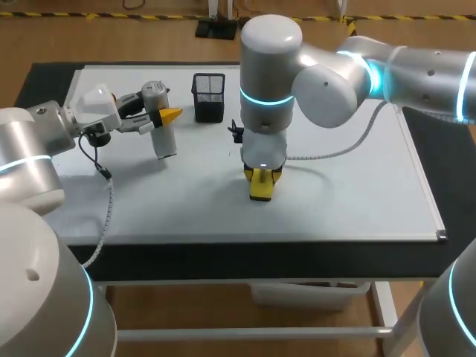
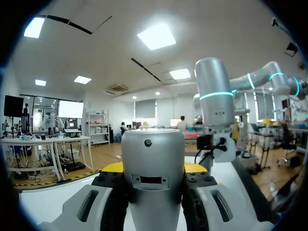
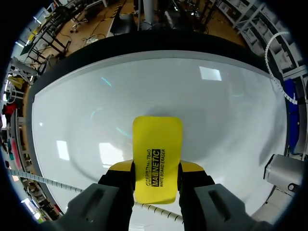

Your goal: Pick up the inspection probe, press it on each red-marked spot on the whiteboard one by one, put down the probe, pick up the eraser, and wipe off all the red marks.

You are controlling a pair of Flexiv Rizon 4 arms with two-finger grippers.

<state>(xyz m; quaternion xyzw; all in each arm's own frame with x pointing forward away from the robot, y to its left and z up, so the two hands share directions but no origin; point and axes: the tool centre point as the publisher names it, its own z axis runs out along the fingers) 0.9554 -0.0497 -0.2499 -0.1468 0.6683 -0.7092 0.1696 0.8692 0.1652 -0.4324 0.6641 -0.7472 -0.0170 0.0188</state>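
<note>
Right gripper (image 3: 155, 168): fingers pinch the eraser (image 3: 158, 144) from both long sides and hold it flat-down on the whiteboard (image 1: 335, 201), near the middle of the board. Left gripper (image 2: 153, 169): clamped on the inspection probe (image 1: 162, 128), a finger on either side. The probe stands roughly upright over the left part of the board, beside the mesh holder (image 1: 209, 97). Can't tell if its foot touches the surface.

Progress, my read:
- Eraser picked up and on the board, so we're in the wipe step.
- No red marks visible in the head or right wrist views. Either the wipe is about done or what's left is hidden under the right arm and the eraser.
- Probe isn't put down; the left arm has it. That step looks skipped or parked.
- Left to do: confirm the hidden patch is clean, then release both tools.

Materials and shapes:
- Eraser: flat yellow slab with rounded corners, a smooth plastic back and a printed label. The wiping face is underneath, not visible.
- Whiteboard: glossy white, mirrors the ceiling lights, with a thin pale frame at the edge. Slick, so the eraser should slide easily.
- Probe: smooth cylinder with a silver metallic upper part and domed cap, plus a small hole and a rectangular slot on the side. The lower body is paler.
- Holder: black wire mesh, square, open-topped.
</note>
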